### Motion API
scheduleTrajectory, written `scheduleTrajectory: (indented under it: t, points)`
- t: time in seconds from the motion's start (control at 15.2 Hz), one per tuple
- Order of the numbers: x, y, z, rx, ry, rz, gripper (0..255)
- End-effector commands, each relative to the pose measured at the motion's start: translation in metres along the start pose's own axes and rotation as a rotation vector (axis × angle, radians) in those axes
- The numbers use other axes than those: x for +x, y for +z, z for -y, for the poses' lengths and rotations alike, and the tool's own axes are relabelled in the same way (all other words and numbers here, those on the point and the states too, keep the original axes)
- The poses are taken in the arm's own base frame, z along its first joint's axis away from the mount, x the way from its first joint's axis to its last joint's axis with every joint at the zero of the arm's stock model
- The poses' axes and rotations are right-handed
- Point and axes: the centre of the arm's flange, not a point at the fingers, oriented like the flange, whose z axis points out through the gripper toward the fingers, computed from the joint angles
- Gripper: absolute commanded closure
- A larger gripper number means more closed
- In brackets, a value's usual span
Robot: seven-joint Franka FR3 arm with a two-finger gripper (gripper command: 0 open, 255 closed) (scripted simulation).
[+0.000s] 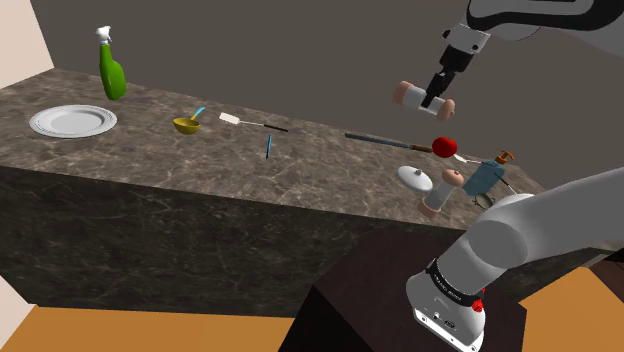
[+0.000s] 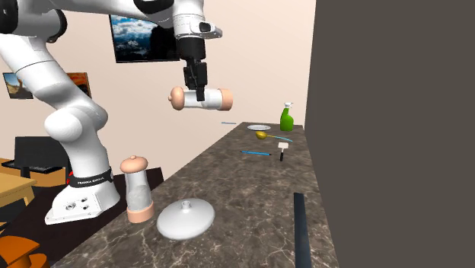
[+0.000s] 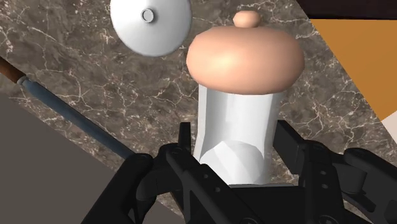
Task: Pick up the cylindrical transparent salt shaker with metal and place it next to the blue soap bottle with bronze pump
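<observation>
My gripper (image 1: 439,96) is shut on a shaker (image 1: 412,96) with a pale cylindrical body and peach end caps. I hold it sideways, high above the dark marble counter (image 1: 150,150). In the second exterior view the gripper (image 2: 196,90) clasps the shaker (image 2: 201,99) at its middle. The wrist view has the shaker (image 3: 240,95) clamped between the fingers of the gripper (image 3: 235,156). The blue soap bottle (image 1: 486,177) with a bronze pump stands near the counter's end at the shoulder view's right, below and right of the gripper.
A second, similar shaker (image 1: 438,197) stands upright at the counter's front edge beside a white lid (image 1: 415,178). A red round fruit (image 1: 444,147) and a long dark-handled tool (image 1: 385,141) lie behind them. Farther left are a spatula (image 1: 250,122), yellow bowl (image 1: 187,125), plate (image 1: 72,121) and green spray bottle (image 1: 112,70).
</observation>
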Motion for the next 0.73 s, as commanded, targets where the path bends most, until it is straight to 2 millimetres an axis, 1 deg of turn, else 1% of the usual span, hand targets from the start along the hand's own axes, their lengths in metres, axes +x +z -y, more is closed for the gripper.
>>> scheduleTrajectory:
  t: [0.0,0.66]
  points:
    - [-0.027,0.001,-0.012,0.000,-0.001,0.000,255]
    - [-0.141,-0.002,-0.078,0.000,-0.001,0.000,255]
